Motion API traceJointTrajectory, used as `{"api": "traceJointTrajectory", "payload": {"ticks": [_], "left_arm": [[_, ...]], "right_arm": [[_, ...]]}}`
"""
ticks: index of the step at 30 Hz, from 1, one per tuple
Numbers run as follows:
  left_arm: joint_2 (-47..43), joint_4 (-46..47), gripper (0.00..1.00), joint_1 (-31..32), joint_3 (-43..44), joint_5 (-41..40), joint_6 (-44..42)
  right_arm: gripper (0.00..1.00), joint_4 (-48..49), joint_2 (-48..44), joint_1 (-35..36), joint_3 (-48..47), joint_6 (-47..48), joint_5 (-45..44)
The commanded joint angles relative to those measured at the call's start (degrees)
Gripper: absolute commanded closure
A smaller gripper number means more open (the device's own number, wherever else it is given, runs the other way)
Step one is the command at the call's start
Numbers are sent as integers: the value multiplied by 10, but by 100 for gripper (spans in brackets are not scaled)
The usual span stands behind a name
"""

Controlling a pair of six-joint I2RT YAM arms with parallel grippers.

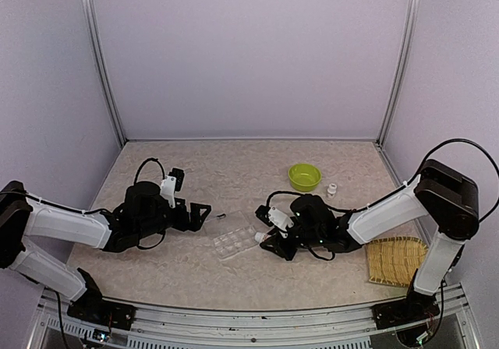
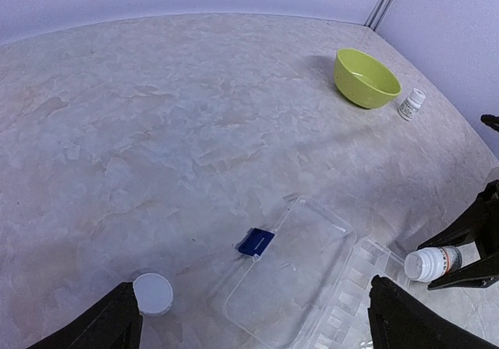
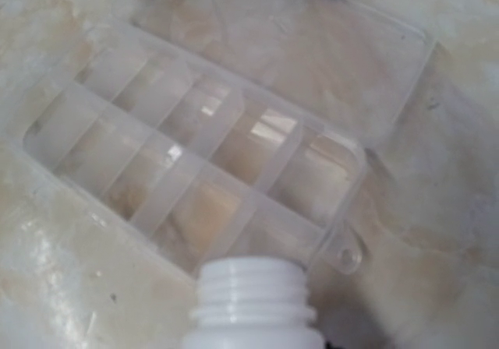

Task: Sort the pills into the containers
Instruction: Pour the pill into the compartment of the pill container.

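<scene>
The left claw point(image 1: 204, 211) is hanging spread wide with nothing between its fingers, just left of the pill box, looking down over the flat, thrown-back lid point(image 2: 292, 275). A loose white cap point(image 2: 153, 293) is lying on the table beside its left finger.

The pill box point(image 1: 234, 240) is sitting open between the two arms. In the top view its long axis is running slantwise from near-left to far-right, with the rows of compartments point(image 3: 191, 131) on the side facing the right arm. Every compartment in view is looking empty, and no pills are showing anywhere; whether any are inside the bottle cannot be told.

The right claw point(image 1: 269, 238) is pinching a small uncapped white bottle point(image 2: 433, 263), tipped on its side. Its open mouth is pointing at the box and hovering just outside the near rim, off the end compartment. The pour probably turns on carrying that mouth a little further left over the rim, and the right arm is plainly the nearer one.

A green bowl point(image 2: 366, 78) and a second bottle point(image 2: 411, 103) are standing well beyond.
</scene>
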State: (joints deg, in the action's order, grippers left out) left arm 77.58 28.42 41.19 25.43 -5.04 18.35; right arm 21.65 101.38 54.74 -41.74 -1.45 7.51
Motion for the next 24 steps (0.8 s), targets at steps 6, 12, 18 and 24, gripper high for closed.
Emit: {"api": "traceJointTrajectory", "payload": {"ticks": [6,12,18,24], "left_arm": [[1,-3,1,-3,5,-6,-2],[0,-5,1,-3,5,-5,-2],[1,-6,1,-3,6,-5,-2],[1,-6,1,-3,6,-4,-2]], "right_arm": [[100,-71,-17,8,0,6,-16],[100,-85,-28,7,6,6,-18],[100,-98,-39,7,15,7,-24],[100,-111,-47,7,21,11,-29]]}}
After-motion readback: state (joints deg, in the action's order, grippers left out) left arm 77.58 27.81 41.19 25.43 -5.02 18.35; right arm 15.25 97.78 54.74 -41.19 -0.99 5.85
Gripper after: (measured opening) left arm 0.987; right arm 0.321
